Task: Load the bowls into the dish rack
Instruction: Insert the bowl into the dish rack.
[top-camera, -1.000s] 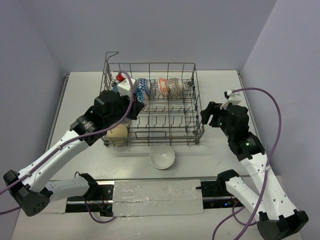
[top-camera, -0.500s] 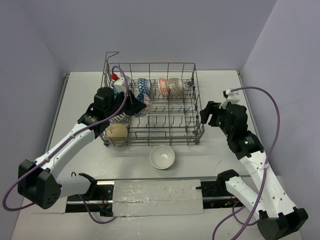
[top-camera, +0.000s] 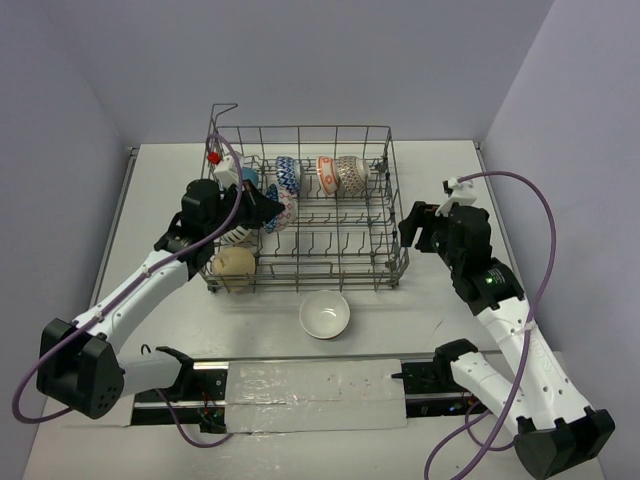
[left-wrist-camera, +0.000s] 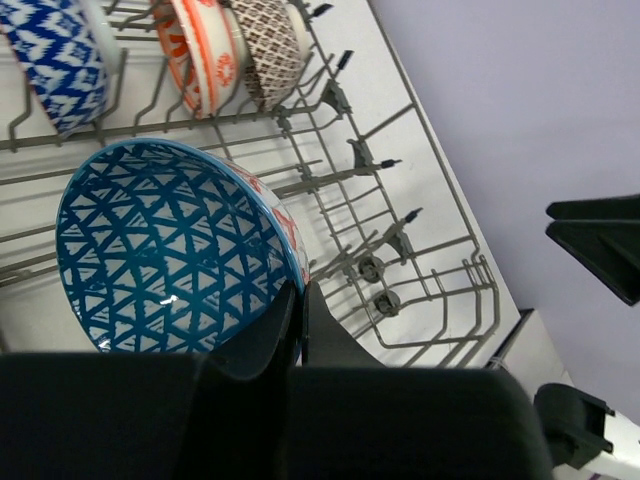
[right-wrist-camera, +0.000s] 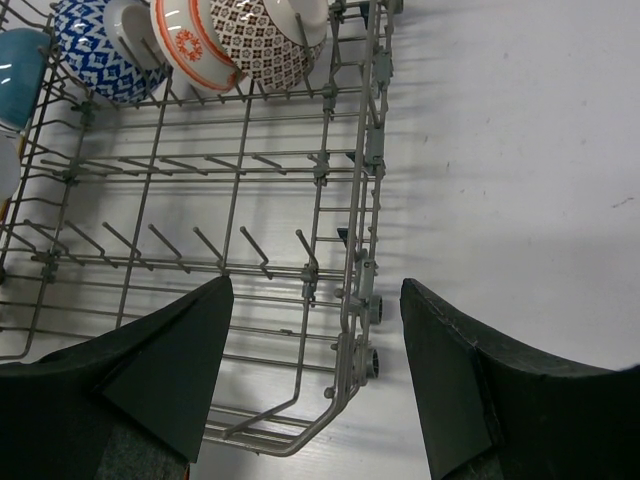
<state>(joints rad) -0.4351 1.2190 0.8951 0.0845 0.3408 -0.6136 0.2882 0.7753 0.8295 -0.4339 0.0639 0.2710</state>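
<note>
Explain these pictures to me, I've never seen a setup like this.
Two robot arms are bolted at a table's near edge. The wide picture looks down from above; the other two come from cameras on each wrist. On the table stands a wire dish rack with three patterned bowls in its far row. A white bowl sits in front of it, a beige one at its near left corner. The left pincer grips a teal patterned bowl by its rim over the rack. The right pincer hangs open beside the rack, empty.

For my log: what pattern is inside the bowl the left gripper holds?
Blue with white triangle lattice; bowl shows best in left wrist view.
</note>
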